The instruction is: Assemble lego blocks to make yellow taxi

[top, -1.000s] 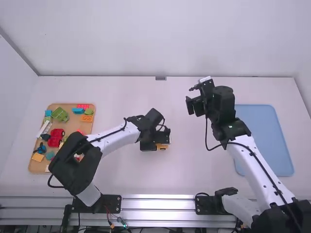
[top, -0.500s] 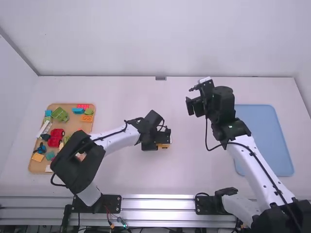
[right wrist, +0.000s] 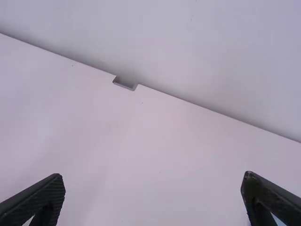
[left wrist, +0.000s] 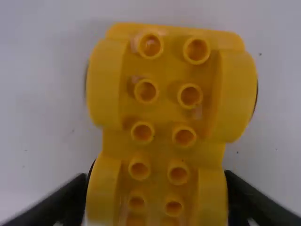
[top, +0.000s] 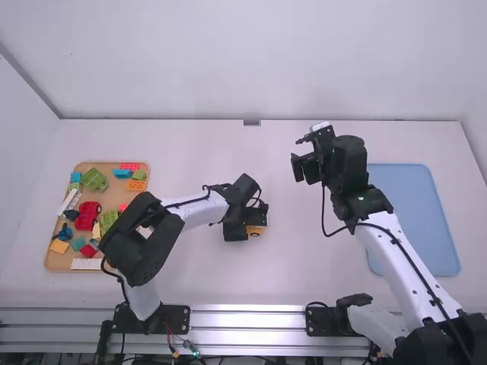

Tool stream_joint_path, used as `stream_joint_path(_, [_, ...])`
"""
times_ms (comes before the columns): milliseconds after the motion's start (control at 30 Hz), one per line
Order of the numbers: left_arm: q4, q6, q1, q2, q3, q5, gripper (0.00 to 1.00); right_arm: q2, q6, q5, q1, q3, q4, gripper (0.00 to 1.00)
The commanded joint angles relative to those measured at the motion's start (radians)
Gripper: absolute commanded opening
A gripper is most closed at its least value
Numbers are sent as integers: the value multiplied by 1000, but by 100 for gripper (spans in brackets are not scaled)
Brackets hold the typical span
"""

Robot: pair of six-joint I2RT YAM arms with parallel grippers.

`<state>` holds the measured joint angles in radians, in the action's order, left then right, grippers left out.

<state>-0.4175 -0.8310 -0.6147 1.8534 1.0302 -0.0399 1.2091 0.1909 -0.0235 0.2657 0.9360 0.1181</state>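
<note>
The yellow car base (left wrist: 164, 132), studs bare as far as I can see, sits between the fingers of my left gripper (left wrist: 157, 188), which are easing open, at or just above the white table (top: 304, 266). I judge this the opening step, the chassis being positioned to build on. Next calls for drawing the fingers clear and fetching a first block; a crooked release could skew it. Beyond and to the right of that gripper, my right gripper (right wrist: 153, 181) hangs raised, fingers spread and empty. Well to the left gripper's left lies the tan tray (top: 114, 199) of loose blocks, a red car body (top: 88, 215) among them. Right of both grippers lies a blue mat (top: 417, 217); a pale wall (top: 243, 61) rises beyond them, and a metal rail (top: 247, 318) runs on their near side.
</note>
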Motion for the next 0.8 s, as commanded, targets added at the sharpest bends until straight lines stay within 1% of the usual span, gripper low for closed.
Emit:
stream_joint_path(0, [-23,-22,-1,15,26,3,99,6,1,-2,3,34,-5,99])
stream_joint_path(167, [-94,-29,5,10,90,-17,99,6,1,-2,3,34,-8,99])
stream_joint_path(267, [-202,-39,47,-32,159,-88,99,6,1,-1,3,34,-8,99])
stream_joint_path(333, [-239,-25,74,-52,185,-119,99,6,1,-2,3,34,-8,99])
stream_joint_path(367, [-282,-9,117,-72,219,-160,99,6,1,-2,3,34,-8,99])
stream_joint_path(433, [-313,14,164,-92,242,-193,99,6,1,-2,3,34,-8,99])
stream_joint_path(467, [-334,37,212,-110,259,-216,99,6,1,-2,3,34,-8,99])
stream_joint_path(533, [-346,129,306,-129,284,-242,99,6,1,-2,3,34,-8,99])
stream_joint_path(567, [-343,160,331,-130,289,-242,99,6,1,-2,3,34,-8,99])
stream_joint_path(600, [-336,250,393,-132,301,-240,99,6,1,-2,3,34,-9,99])
stream_joint_path(667, [-333,356,472,-132,311,-231,99,6,1,-2,3,34,-9,99])
stream_joint_path(767, [-341,542,636,-132,315,-233,99,6,1,-2,3,34,-10,99])
